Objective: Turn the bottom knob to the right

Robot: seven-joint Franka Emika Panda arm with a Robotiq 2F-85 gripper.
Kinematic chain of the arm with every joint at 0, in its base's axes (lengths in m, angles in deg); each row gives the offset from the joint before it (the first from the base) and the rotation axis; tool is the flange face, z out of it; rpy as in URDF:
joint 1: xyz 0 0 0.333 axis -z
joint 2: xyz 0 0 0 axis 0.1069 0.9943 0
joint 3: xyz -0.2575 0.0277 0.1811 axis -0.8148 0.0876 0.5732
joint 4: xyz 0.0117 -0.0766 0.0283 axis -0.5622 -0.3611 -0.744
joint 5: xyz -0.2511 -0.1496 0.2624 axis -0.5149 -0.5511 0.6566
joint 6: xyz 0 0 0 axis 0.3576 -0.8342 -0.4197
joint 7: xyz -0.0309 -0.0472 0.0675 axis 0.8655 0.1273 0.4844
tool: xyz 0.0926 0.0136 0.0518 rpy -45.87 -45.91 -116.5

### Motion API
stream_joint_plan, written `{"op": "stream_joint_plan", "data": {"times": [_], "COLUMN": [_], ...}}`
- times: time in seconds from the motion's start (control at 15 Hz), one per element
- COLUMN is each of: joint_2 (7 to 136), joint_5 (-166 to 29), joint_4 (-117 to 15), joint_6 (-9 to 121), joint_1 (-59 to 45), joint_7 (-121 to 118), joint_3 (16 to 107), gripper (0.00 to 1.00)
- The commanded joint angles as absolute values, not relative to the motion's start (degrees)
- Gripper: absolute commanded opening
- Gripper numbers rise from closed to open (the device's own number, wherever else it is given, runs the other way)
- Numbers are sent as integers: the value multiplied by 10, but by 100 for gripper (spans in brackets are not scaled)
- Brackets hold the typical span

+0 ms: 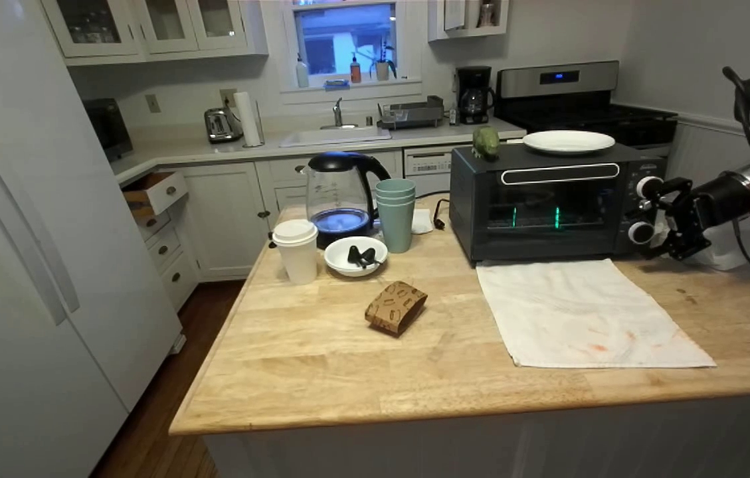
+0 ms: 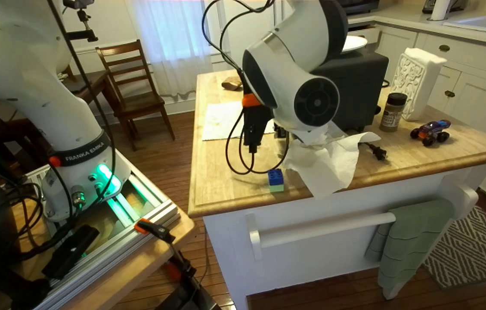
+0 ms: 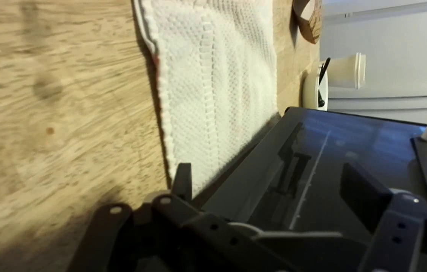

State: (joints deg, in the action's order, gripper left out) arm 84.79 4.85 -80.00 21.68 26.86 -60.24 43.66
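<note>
The dark toaster oven point(image 1: 474, 219) stands on the wooden island, its front also filling the right of the wrist view point(image 3: 323, 158). On its right panel are a top knob point(image 1: 648, 187) and a bottom knob point(image 1: 640, 233), both with white rims. My gripper point(image 1: 651, 229) is open at this panel, one finger above the bottom knob and one below it. In the wrist view the open fingers point(image 3: 270, 185) stand wide apart. A dark shape with a light rim point(image 3: 296, 235) lies between them; I cannot tell surely that it is the knob. In an exterior view the arm hides the gripper.
A white towel point(image 1: 587, 312) lies before the oven. A plate point(image 1: 568, 141) and a green object point(image 1: 485, 143) sit on top. A kettle point(image 1: 341, 199), green cups point(image 1: 396, 216) and a cardboard sleeve point(image 1: 396, 307) stand left. Paper point(image 2: 329, 159) lies under the arm.
</note>
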Motion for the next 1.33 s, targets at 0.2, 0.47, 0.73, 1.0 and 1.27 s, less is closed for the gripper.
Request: {"op": "stream_joint_plan", "data": {"times": [0.2,0.47,0.73,1.0,1.27], "joint_2": [685,563,444,377,270], "joint_5": [-60,-135,-304,-486,-630], "joint_4": [-896,-965,-1042,-1100,-1113], "joint_6": [307,472,618,697,577], "joint_1": [194,143,125,225,213], "joint_7": [-535,-455,-292,-117,10], "joint_3": [400,399,437,572,582], "gripper": [100,100,100,100,100]}}
